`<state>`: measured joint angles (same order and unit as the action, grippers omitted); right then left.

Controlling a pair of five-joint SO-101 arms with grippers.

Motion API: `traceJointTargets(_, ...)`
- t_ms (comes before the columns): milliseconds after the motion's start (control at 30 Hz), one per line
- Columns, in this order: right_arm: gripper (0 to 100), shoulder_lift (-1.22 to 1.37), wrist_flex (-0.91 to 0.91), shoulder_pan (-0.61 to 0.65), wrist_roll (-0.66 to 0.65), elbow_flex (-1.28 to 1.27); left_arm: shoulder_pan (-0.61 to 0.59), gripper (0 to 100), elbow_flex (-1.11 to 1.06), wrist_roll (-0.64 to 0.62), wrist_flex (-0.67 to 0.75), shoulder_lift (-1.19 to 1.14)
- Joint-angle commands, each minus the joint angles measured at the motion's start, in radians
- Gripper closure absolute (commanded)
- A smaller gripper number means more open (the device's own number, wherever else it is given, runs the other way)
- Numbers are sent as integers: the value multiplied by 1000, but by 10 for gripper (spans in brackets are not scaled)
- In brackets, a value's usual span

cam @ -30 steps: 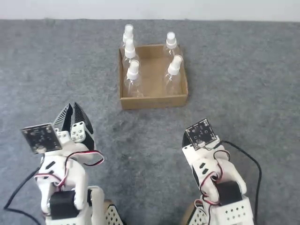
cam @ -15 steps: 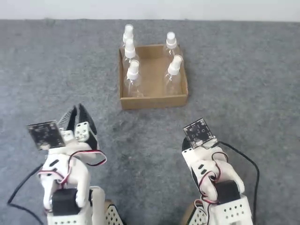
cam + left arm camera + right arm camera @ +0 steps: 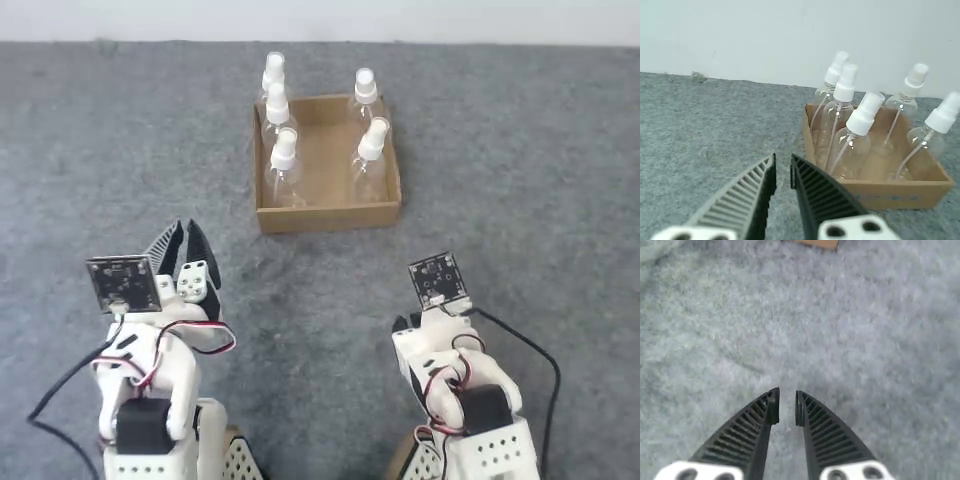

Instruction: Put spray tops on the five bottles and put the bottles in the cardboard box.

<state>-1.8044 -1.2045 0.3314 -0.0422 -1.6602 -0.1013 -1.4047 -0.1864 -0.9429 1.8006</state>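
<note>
At the far middle of the grey carpet point(image 3: 520, 200) sits the cardboard box point(image 3: 328, 217). Five bottles point(image 3: 286, 170) stand upright inside with spray tops point(image 3: 373, 138) on, three along its left wall and two by its right. Carpet stretches wide to both sides of the box and between its near wall and the arms. The left gripper point(image 3: 183, 228) is raised at near left, pointing toward the box and well apart from it, its fingers almost pressed together with a thin slit between them. The right gripper point(image 3: 787, 392) tilts down over the carpet at near right, its fingers likewise drawn nearly together.
</note>
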Motion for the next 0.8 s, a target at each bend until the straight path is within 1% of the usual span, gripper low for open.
traceJointTargets(0, 989, -2, -54, -13, 8, -25, 2, 953, 7, 11, 40, 25)
traceJointTargets(133, 989, -2, -90, -15, 6, -25, 0, 952, -22, 12, 37, 25)
traceJointTargets(333, 989, -2, -93, -15, 6, -25, -3, 952, -125, 14, 40, 25)
traceJointTargets(500, 989, -2, -93, -15, 9, -25, -3, 952, -170, 17, 41, 25)
traceJointTargets(567, 989, -2, -93, -15, 11, -25, 0, 952, -202, 57, 41, 25)
traceJointTargets(667, 989, -2, -93, -15, 11, -25, 0, 952, -257, 149, 43, 25)
traceJointTargets(767, 989, -2, -93, -13, 12, -25, -8, 952, -265, 190, 43, 26)
